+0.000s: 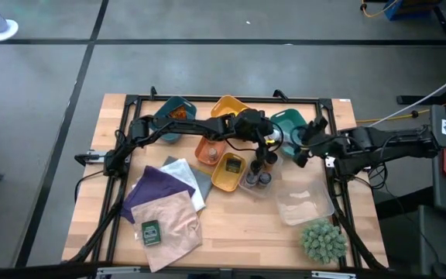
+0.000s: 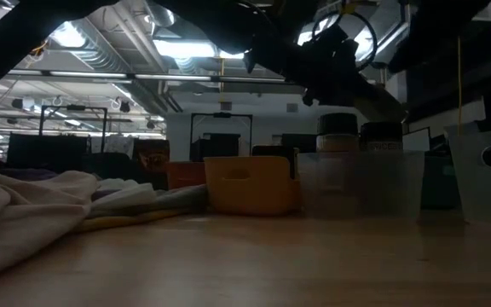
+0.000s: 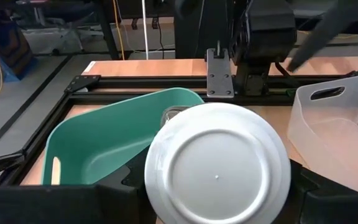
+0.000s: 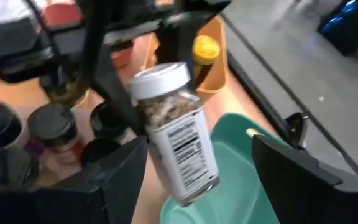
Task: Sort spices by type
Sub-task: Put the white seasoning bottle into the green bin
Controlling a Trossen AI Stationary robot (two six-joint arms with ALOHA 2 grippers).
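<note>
Two arms meet over the far middle of the tabletop (image 1: 231, 232), and we see the left tool (image 1: 272, 141) clamped on a grey-lidded jar (image 4: 174, 132). The jar hangs tilted in the air, its white label and brownish contents clear in the right wrist view, and its round grey lid (image 3: 217, 164) fills the left wrist view. It sits just above the near edge of the teal tray (image 3: 98, 140), between that tray and the clear tray (image 1: 255, 180) holding dark-lidded jars (image 4: 53, 124). The right tool (image 1: 307, 142) hovers just to the right of the jar, over the teal tray, its fingers spread wide and holding nothing. We also see a yellow tray (image 1: 228, 171) left of the clear one, an orange tray (image 1: 231, 106) farther back with a yellow-capped jar (image 4: 205, 50) in it, and a flat green packet (image 1: 151, 232) lying on the cloths (image 1: 169, 213) at the near left.
</note>
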